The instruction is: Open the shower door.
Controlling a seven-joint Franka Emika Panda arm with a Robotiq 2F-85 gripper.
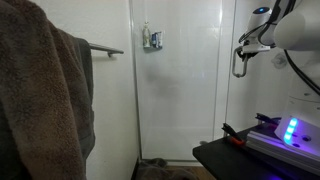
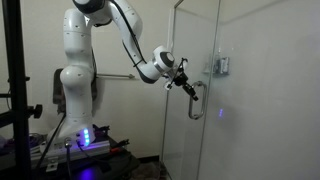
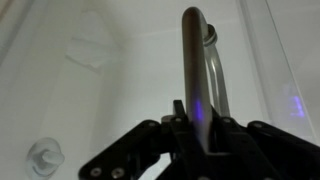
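Observation:
The shower door (image 1: 185, 95) is a tall clear glass panel, seen in both exterior views (image 2: 195, 140). Its chrome loop handle (image 1: 238, 65) sits near one edge and also shows in an exterior view (image 2: 198, 105). My gripper (image 2: 188, 88) is at the top part of the handle, reaching in from the side (image 1: 244, 50). In the wrist view the handle's bar (image 3: 192, 60) runs straight up between my fingers (image 3: 197, 135), which are closed against it. I cannot tell whether the door stands ajar.
A brown towel (image 1: 40, 90) hangs in the near foreground beside a chrome towel bar (image 1: 105, 48) on the white wall. A chrome fitting (image 1: 152, 40) shows through the glass. A black table (image 1: 215, 155) carries the robot's blue-lit base (image 1: 290, 130). A black pole (image 2: 12, 80) stands beside the robot's base (image 2: 75, 90).

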